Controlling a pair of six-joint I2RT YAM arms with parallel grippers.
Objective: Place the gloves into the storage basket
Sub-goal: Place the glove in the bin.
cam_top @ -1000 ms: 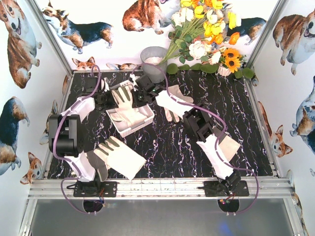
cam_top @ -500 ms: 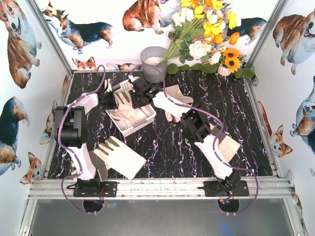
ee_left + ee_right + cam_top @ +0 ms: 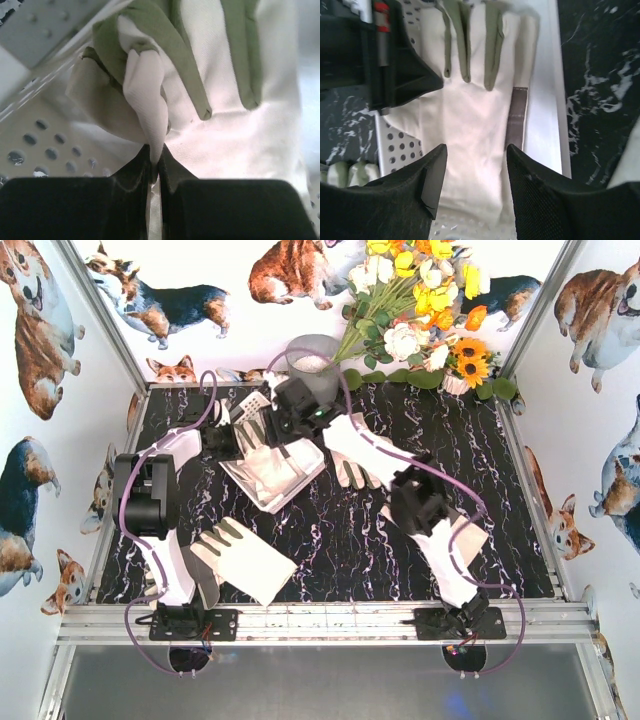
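Black-jointed white arms (image 3: 440,555) — purple cables (image 3: 122,502) trailing along them.

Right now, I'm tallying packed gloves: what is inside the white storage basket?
Two gloves, one on top of the other, lie in the storage basket, over its perforated floor, a fold pinched by the left pincer. The upper one covers most of the floor, but the other's edge, with a grey band, shows beneath.

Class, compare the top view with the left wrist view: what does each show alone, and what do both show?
Only the top view: another glove near the left arm's base, the bucket and flowers. Only the left wrist view: the left hand pinching a fold of the held glove. Both: the held glove in the white basket.
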